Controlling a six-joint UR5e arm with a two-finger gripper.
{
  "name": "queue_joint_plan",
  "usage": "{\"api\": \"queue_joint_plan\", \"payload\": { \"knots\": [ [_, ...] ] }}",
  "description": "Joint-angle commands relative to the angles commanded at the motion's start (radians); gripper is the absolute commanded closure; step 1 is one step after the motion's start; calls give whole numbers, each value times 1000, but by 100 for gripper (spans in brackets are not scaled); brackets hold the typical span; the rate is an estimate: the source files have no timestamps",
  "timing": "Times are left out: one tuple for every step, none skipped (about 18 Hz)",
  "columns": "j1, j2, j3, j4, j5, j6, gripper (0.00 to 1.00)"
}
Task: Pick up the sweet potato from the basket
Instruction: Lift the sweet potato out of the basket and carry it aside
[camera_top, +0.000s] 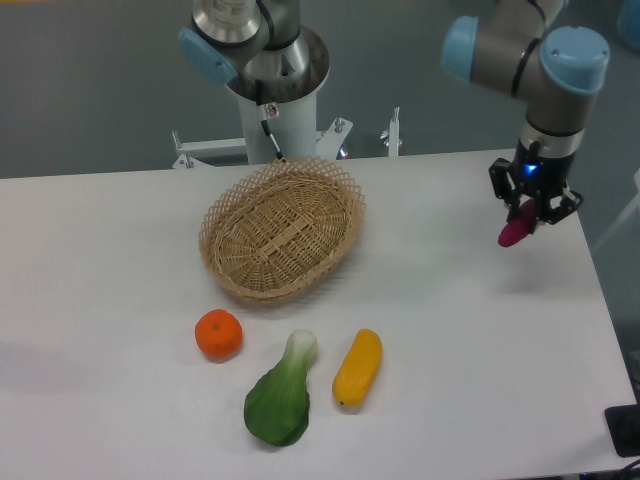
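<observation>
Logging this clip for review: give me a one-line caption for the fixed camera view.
Gripper holds the sweet potato above the table's right edge, clear of the empty basket.

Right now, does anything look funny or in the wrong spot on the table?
Nothing is spilled or broken. The one odd sight: the sweet potato hangs tilted in the gripper, up over the table's right side, far from the empty basket. The orange, the bok choy and the yellow vegetable lie neatly in front.

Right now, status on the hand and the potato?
Hand shut on small magenta sweet potato, held above table's right side. Tan wicker basket empty. Nothing in the way.
</observation>
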Motion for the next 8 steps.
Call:
{"api": "queue_joint_plan", "payload": {
  "knots": [
    [0,0,0,0,0,0,87],
    [2,0,0,-2,-2,0,86],
    [2,0,0,-2,-2,0,86],
    [2,0,2,-2,0,0,86],
    [2,0,2,0,0,0,86],
    [2,0,2,0,0,-2,86],
    [2,0,2,-2,3,-2,87],
    [2,0,2,-2,9,0,87]
  ]
}}
